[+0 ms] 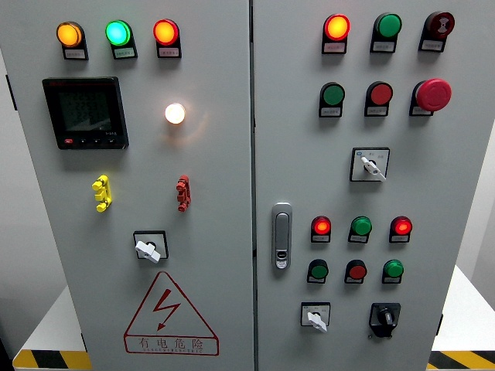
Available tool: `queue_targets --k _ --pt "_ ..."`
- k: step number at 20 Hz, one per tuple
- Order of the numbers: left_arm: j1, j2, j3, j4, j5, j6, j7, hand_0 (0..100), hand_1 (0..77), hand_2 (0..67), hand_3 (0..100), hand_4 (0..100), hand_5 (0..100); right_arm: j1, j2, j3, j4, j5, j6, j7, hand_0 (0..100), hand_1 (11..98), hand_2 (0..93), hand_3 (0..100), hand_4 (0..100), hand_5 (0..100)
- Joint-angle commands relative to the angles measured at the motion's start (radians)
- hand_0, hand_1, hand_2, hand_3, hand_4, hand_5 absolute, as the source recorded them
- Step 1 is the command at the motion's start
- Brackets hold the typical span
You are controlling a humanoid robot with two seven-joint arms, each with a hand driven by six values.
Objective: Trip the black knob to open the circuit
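At the lower right of the right door [464,193] sits the black knob [384,317], its pointer roughly upright, low in the bottom row just right of a white-handled selector [315,317]. Neither hand is in view, so whether the fingers are spread or curled cannot be told.

The main risk, as I judge it, is turning the wrong control: three white selectors look alike, one beside the knob, one higher on the same door [370,165], one on the left door [148,247]. A reach drifting left would catch the neighbour. The red mushroom button [432,94] at upper right could also be knocked by a raised arm.

By count: one black knob, three white selectors, one mushroom button, one meter [84,113], one door handle [281,236], one warning triangle [170,315], one glowing white lamp [175,114], one yellow clip [101,193] and one red [182,193]. On the left door, three top lamps are lit.
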Motion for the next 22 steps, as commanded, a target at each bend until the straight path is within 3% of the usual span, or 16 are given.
queue_targets --k 1,6,8,9,13,16,19,22 --pt "0.0 -0.001 0.0 0.0 0.0 0.0 0.0 0 3.5 12.9 21 7 2 -0.002 0.0003 -0.003 0.001 0.001 -0.001 -0.006 76 34.2 3.3 25 17 21" --pt "0.0 0.0 0.0 0.0 0.0 0.0 0.0 0 3.4 12.9 21 7 2 -0.007 -0.0012 0.001 0.002 -0.005 -0.009 -0.023 75 34.2 3.2 25 17 21" --pt "0.0 0.0 0.0 0.0 0.0 0.0 0.002 0 3.3 12.9 21 7 2 -0.004 -0.0027 0.055 0.007 -0.034 -0.005 -0.024 75 34.3 3.2 25 16 21" --pt "0.0 0.0 0.0 0.0 0.0 0.0 0.0 0 3.2 12.9 21 7 2 -0.002 -0.0027 0.136 0.013 -0.083 0.0 -0.032 75 34.3 3.1 25 16 21" --pt "0.0 0.0 0.0 0.0 0.0 0.0 0.0 0 3.2 12.9 21 7 2 -0.013 -0.0012 0.459 0.021 -0.428 0.006 -0.081 75 34.3 3.1 25 16 21" --pt "0.0 0.0 0.0 0.0 0.0 0.0 0.0 0 3.2 12.9 21 7 2 -0.016 -0.0012 0.69 0.022 -0.64 0.064 -0.107 75 34.3 3.1 25 16 20" --pt "0.0 0.0 0.0 0.0 0.0 0.0 0.0 0 3.2 12.9 21 7 2 -0.007 -0.0073 0.68 0.008 -0.67 0.071 -0.118 75 34.3 3.1 24 16 20" --pt "0.0 0.0 0.0 0.0 0.0 0.0 0.0 0 3.4 12.9 21 7 2 0.01 -0.0058 0.686 0.004 -0.657 0.074 -0.116 75 33.9 3.1 24 15 19"
